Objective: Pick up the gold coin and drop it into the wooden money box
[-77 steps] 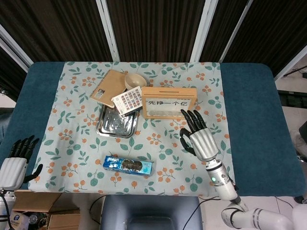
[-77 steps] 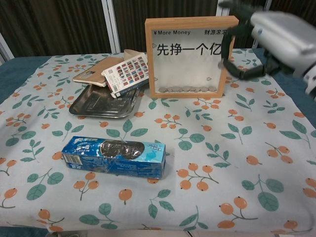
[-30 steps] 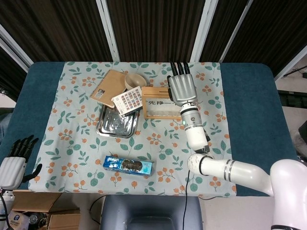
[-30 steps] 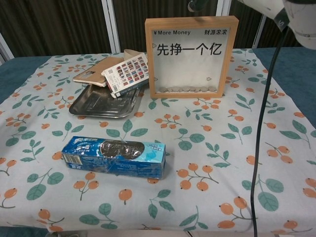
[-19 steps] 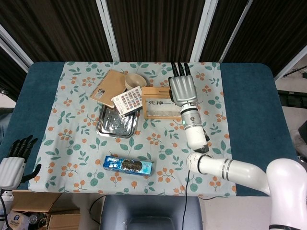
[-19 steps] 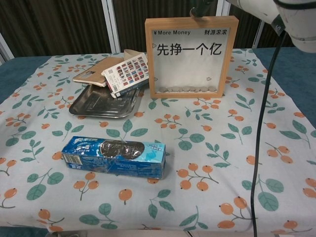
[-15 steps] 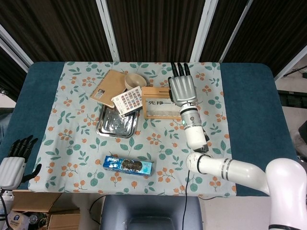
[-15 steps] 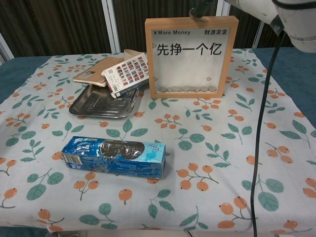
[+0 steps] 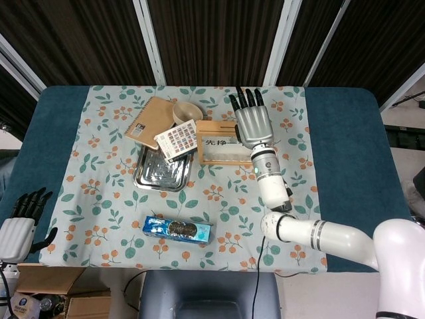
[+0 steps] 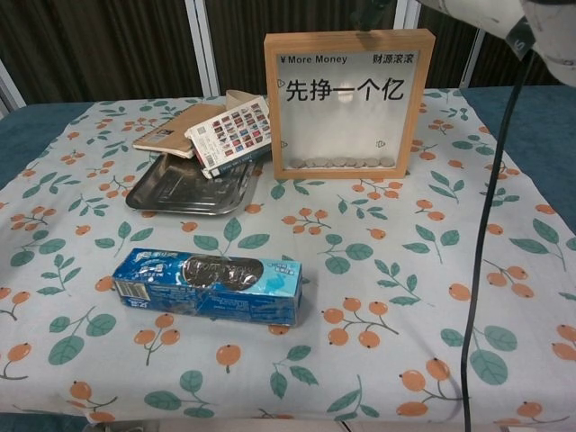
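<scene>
The wooden money box (image 9: 234, 141) (image 10: 346, 103) stands upright at the back of the floral cloth, with several coins (image 10: 342, 163) lying along the bottom behind its window. My right hand (image 9: 252, 123) hovers over the box's top edge, back of the hand facing the head camera, fingers spread apart. Its palm is hidden, and I see no gold coin in it or on the cloth. In the chest view only a blurred bit of this hand (image 10: 371, 13) shows above the box. My left hand (image 9: 18, 229) hangs off the table's front left corner, fingers apart and empty.
A metal tray (image 9: 161, 170) (image 10: 187, 187) lies left of the box, with a brown notebook (image 9: 150, 121), a patterned card pack (image 9: 176, 141) and a small bowl (image 9: 188, 111) around it. A blue biscuit pack (image 9: 176, 230) (image 10: 209, 285) lies near the front edge. A black cable (image 10: 481, 234) hangs at right.
The right hand rose from the cloth's right side to above the money box. In the last half second its fingers went from held together to spread apart.
</scene>
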{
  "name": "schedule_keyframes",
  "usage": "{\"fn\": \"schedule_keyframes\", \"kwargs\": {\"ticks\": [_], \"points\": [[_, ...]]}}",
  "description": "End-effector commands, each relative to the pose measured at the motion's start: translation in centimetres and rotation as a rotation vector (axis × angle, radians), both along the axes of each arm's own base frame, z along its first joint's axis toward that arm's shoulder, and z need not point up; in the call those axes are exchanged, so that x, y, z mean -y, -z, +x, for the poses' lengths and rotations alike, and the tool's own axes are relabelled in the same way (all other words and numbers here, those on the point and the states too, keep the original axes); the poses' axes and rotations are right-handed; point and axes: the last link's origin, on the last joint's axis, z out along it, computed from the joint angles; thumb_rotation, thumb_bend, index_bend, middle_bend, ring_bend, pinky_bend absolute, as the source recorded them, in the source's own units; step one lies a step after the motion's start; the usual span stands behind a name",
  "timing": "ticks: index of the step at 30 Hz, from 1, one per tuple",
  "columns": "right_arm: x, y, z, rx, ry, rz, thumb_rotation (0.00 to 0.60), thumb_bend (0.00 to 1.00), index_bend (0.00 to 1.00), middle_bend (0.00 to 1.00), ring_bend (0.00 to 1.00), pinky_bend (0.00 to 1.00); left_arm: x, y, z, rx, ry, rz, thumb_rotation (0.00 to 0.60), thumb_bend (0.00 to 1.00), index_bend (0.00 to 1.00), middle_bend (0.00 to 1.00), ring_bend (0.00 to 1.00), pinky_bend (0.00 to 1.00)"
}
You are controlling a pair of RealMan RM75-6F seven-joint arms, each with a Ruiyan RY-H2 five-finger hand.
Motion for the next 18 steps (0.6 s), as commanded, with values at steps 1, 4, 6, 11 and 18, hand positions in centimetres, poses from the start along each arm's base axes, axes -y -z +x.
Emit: {"fn": "schedule_keyframes", "kwargs": {"ticks": [1,4,6,11,18], "points": [[-0.7,-1.6,-0.4,0.04,-0.022,-0.021,0.6,0.63,0.0,0.0,0.0,0.0,0.0,0.0,0.1,0.0,0.003,0.001,0.6,0.36,0.0,0.0,0.0,0.0],[-2.2,-4.2,-1.6,0.067,-0.058,-0.069,0.6,0.63,0.0,0.0,0.0,0.0,0.0,-0.1,0.2,0.002,0.008,0.003,0.6,0.36,0.0,0.0,0.0,0.0],[-4.1,-6.4,-3.5,0.063,-0.095,-0.123,0.6,0.63,0.0,0.0,0.0,0.0,0.1,-0.2,0.3,0.0,0.013,0.004,0.6,0.36,0.0,0.0,0.0,0.0],[-10.8,-10.5,-12.1,0.02,-0.077,-0.196,0.6,0.63,0.0,0.0,0.0,0.0,0.1,-0.4,0.9,-0.005,0.031,0.008,0.6,0.35,0.0,0.0,0.0,0.0],[-21.0,-10.1,-26.1,0.006,0.105,-0.117,0.6,0.57,0.0,0.0,0.0,0.0,0.1,-0.5,1.7,-0.01,0.051,0.017,0.6,0.35,0.0,0.0,0.0,0.0]]}}
